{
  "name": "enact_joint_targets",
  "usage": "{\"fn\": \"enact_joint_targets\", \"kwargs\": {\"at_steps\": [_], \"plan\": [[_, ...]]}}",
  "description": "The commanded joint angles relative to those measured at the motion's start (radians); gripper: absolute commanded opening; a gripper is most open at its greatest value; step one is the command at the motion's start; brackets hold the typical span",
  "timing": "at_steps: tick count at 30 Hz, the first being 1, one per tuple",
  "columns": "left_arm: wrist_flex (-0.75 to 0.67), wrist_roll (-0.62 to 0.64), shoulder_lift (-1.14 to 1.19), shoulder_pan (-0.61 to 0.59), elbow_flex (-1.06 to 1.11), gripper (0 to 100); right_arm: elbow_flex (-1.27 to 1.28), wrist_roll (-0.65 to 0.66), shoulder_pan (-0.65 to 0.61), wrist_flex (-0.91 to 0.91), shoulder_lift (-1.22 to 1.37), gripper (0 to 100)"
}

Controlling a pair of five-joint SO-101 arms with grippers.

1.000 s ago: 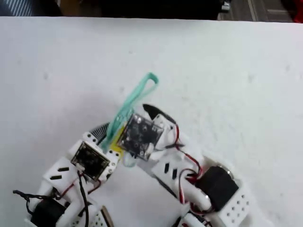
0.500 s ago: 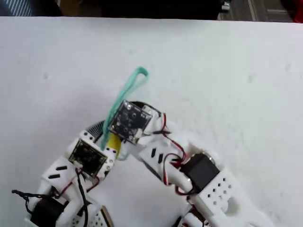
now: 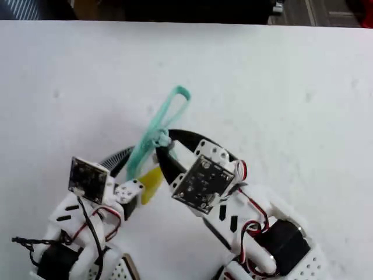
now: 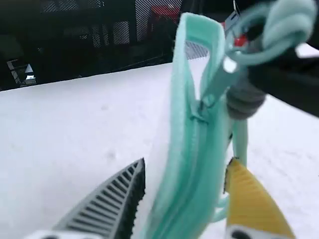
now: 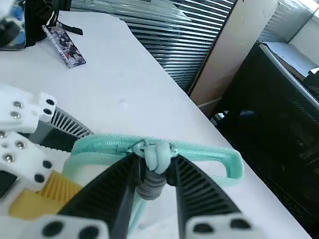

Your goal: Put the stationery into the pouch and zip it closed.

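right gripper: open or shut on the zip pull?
Shut. Right gripper has both black fingers pressed against the zip pull of the pouch, no gap showing.

Bright, even overhead light. White table [image 3: 280, 87] washed out, glare beyond right gripper [image 3: 165, 150]; only faint soft shadow beside right arm [image 3: 256, 224]. Glint on zipper pull [image 4: 228, 64]. Room past table dark; blinds [image 5: 164, 30] glow beyond gripper in right wrist view.
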Motion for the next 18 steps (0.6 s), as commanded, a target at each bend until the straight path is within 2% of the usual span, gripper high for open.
{"fn": "enact_joint_targets", "kwargs": {"at_steps": [1,6,9,11,14,18], "plan": [[-0.014,0.008,0.002,-0.013,-0.020,27,-0.115,0.025,0.007,0.051,-0.022,1.7],[-0.017,0.000,0.002,0.028,-0.025,11,-0.190,0.026,0.012,0.061,0.047,1.7],[-0.023,-0.112,0.002,0.117,-0.020,2,-0.195,0.026,0.012,0.061,0.127,1.7],[-0.020,-0.150,0.002,0.170,-0.018,3,-0.196,0.026,0.012,0.061,0.163,1.7],[-0.032,-0.137,0.002,0.191,-0.018,2,-0.196,0.026,0.012,0.061,0.177,1.7],[-0.126,-0.140,0.002,0.189,0.057,2,-0.218,0.026,0.041,0.062,0.185,1.7]]}}
